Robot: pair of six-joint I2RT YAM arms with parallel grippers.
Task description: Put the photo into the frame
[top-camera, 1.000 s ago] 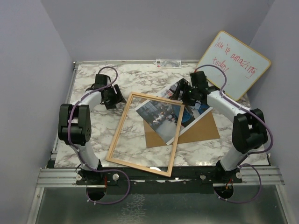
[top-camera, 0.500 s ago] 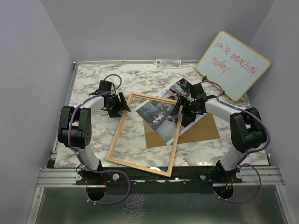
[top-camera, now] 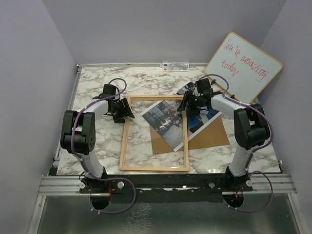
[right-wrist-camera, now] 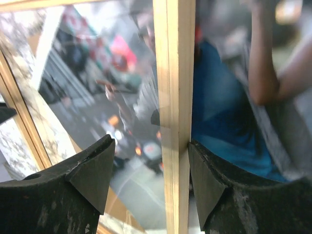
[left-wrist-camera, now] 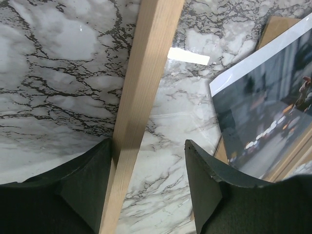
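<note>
Frame (top-camera: 124, 141) flat, long axis near-to-far, photo (top-camera: 201, 122) skewed beneath, left gripper (left-wrist-camera: 148, 146), right gripper (right-wrist-camera: 151, 144) parted astride rails

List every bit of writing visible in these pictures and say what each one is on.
"... amazing today!": red handwriting on the whiteboard; the first word is unclear, perhaps "You're".
Small label at the far edge of the table: too small to read.
Photo: a blurred street scene, with no text that can be read.
</note>
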